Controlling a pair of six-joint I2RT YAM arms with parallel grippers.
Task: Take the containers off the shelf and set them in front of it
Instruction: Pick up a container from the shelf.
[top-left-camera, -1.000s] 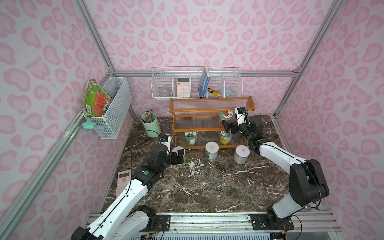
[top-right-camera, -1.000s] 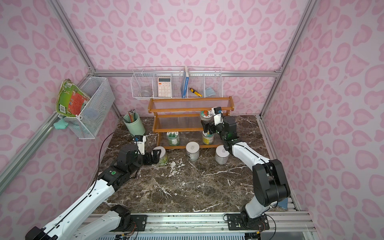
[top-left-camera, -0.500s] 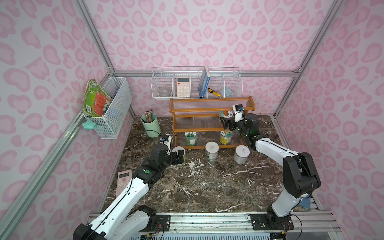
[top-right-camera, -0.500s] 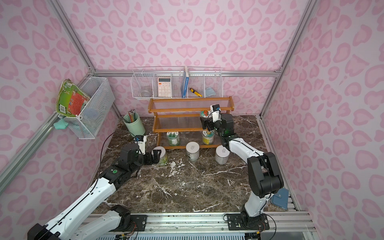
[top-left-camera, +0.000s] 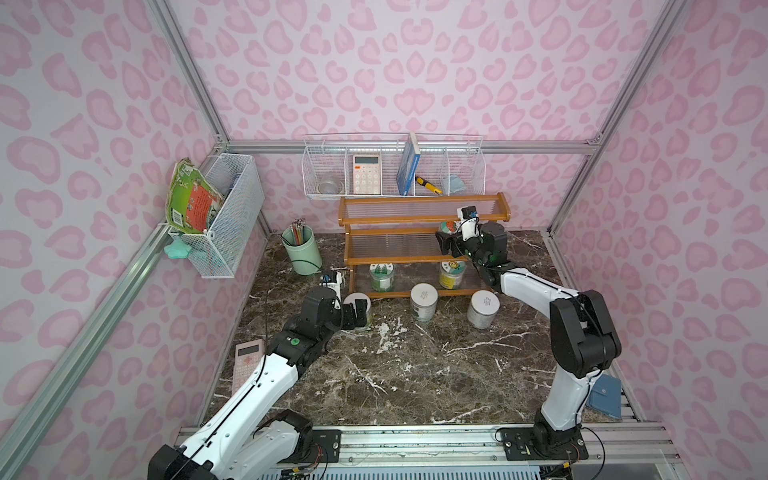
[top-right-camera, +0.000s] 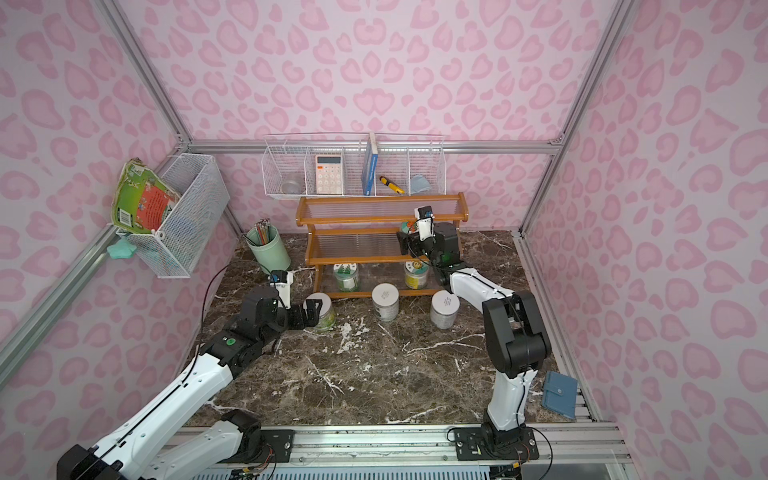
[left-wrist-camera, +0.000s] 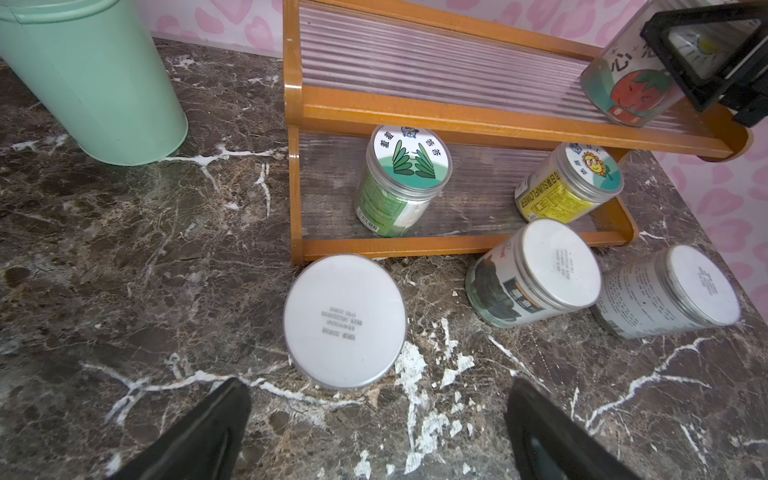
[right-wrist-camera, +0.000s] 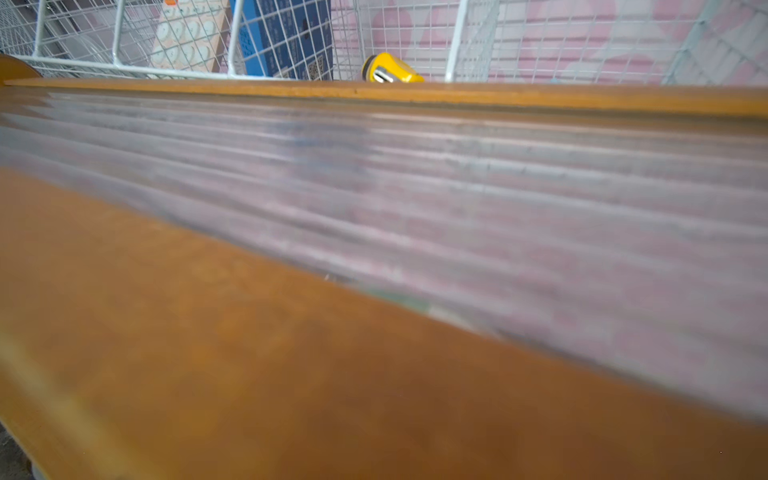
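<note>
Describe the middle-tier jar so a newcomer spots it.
Find the orange-brown shelf at the back. One jar stands at its middle tier's right end. It alone shows a red tomato; the two other shelf jars sit on the bottom tier.

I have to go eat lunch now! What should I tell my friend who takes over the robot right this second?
Left gripper: open, holding nothing, its tips at the edge of a plain-lid jar standing on the table.
Right gripper: open, up at the tomato jar on the middle tier of the shelf; no grip visible.
Done: three jars stand in front of the shelf: that plain-lid jar, the dark-label jar and the grey jar.
Left: the tomato jar, plus the green-leaf jar and the sunflower jar on the bottom tier.
</note>
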